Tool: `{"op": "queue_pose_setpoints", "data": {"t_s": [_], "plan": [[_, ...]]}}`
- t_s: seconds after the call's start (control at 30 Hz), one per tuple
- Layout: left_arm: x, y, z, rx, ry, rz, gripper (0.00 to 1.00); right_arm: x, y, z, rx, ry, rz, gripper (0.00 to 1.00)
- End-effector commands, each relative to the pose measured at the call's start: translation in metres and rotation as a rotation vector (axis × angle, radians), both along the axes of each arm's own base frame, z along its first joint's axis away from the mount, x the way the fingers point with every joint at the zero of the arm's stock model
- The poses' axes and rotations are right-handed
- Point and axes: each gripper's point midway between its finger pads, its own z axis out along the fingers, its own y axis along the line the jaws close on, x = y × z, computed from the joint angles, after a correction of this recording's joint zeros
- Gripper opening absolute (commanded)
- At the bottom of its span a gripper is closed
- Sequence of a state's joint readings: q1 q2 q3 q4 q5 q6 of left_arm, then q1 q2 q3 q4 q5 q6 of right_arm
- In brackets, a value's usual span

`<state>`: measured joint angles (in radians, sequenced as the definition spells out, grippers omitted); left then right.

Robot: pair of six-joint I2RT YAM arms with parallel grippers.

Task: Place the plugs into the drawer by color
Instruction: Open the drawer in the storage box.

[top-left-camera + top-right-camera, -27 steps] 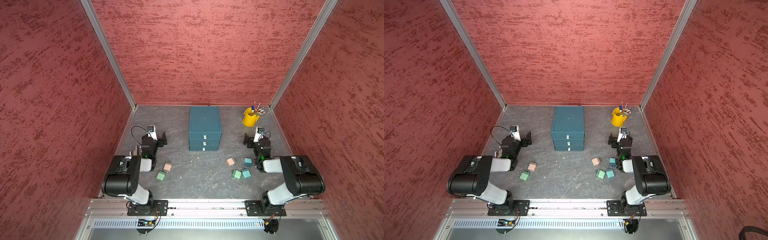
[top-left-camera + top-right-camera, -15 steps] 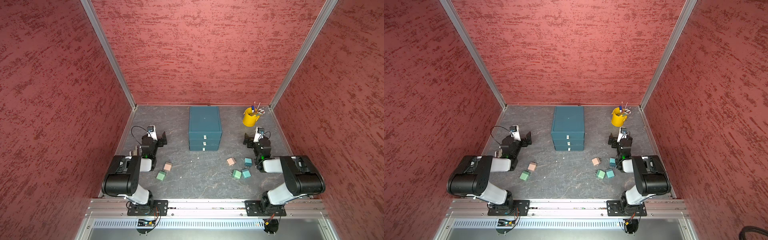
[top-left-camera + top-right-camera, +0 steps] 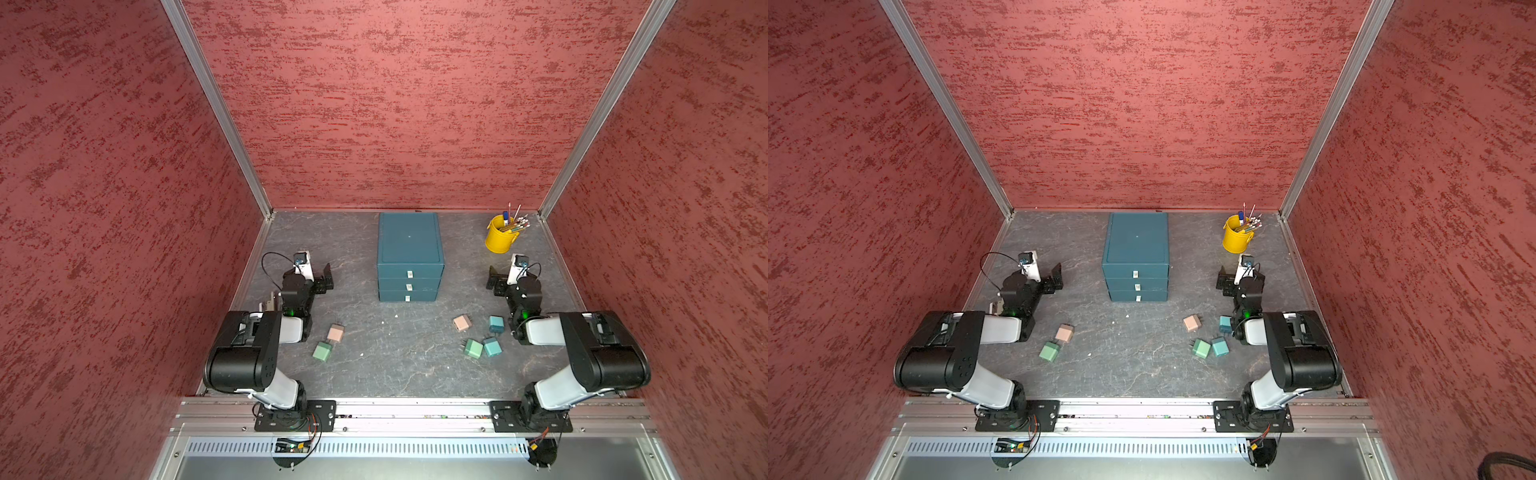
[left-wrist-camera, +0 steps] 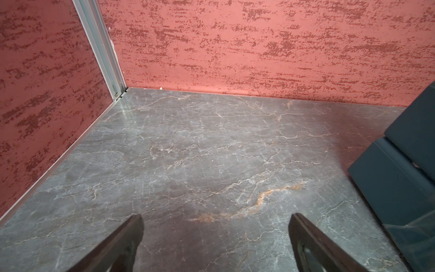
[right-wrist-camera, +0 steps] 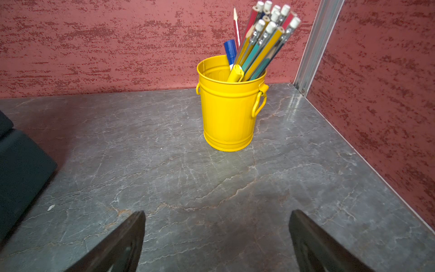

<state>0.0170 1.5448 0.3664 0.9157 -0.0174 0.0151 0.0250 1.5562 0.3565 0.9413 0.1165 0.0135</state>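
While the six plugs (image 3: 1192,323) lie loose before the shut three-drawer chest (image 3: 409,249), one peach-pink plug (image 3: 335,332) and one sage green plug (image 3: 322,351) by the left arm (image 3: 249,353), the other pink plug (image 3: 461,323), other green plug (image 3: 473,348) and two teal plugs (image 3: 496,323) by the right arm (image 3: 598,353), nothing is sorted. The left gripper (image 3: 327,277) and right gripper (image 3: 491,279) flank the chest, spread wide and empty. A white pull tab (image 3: 409,274) should be drawn straight out first, then each plug pinched across flat sides.
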Motion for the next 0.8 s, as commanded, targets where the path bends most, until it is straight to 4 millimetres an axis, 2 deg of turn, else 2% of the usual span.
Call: {"op": "queue_pose_setpoints", "data": {"t_s": [0.0,0.03,0.1,0.17,0.23,0.27,0.3,0.37,0.43,0.47,0.5,0.57,0.63,0.77], "plan": [[0.003,0.003,0.008,-0.011,-0.007,0.009,1.0,-0.003,-0.008,0.018,0.01,-0.042,-0.051,0.98],[0.003,0.013,0.014,-0.019,0.011,0.071,1.0,-0.006,-0.007,0.027,-0.006,-0.07,-0.046,0.98],[0.006,0.031,0.031,-0.038,0.075,0.172,1.0,-0.015,-0.012,0.059,-0.019,-0.092,-0.113,0.99],[0.006,0.044,0.062,-0.054,0.06,0.252,1.0,-0.038,-0.039,0.097,0.128,-0.068,-0.314,0.98],[0.001,0.05,0.089,-0.135,0.043,0.316,0.98,-0.066,-0.044,0.126,0.247,-0.062,-0.375,0.98],[-0.002,0.05,0.1,-0.213,0.063,0.343,0.95,-0.079,-0.05,0.13,0.279,-0.104,-0.412,0.99],[-0.004,0.045,0.106,-0.279,0.097,0.342,0.9,-0.091,-0.058,0.121,0.385,-0.124,-0.471,0.98],[-0.005,0.016,0.114,-0.435,0.188,0.269,0.79,-0.086,-0.036,0.128,0.474,-0.059,-0.293,0.92],[-0.008,-0.026,0.117,-0.511,0.277,0.158,0.75,-0.08,-0.026,0.124,0.469,0.169,-0.316,0.84],[-0.009,-0.048,0.118,-0.518,0.313,0.093,0.75,-0.08,-0.019,0.117,0.453,0.274,-0.321,0.85],[-0.012,-0.07,0.12,-0.52,0.346,0.041,0.75,-0.08,-0.009,0.122,0.442,0.352,-0.314,0.92],[-0.019,-0.108,0.125,-0.508,0.382,-0.034,0.75,-0.085,0.013,0.126,0.412,0.451,-0.285,0.95],[-0.023,-0.143,0.135,-0.498,0.388,-0.115,0.75,-0.09,0.045,0.144,0.368,0.462,-0.17,0.94],[-0.022,-0.189,0.155,-0.501,0.414,-0.22,0.73,-0.104,0.112,0.166,0.338,0.523,0.037,0.8]]}}
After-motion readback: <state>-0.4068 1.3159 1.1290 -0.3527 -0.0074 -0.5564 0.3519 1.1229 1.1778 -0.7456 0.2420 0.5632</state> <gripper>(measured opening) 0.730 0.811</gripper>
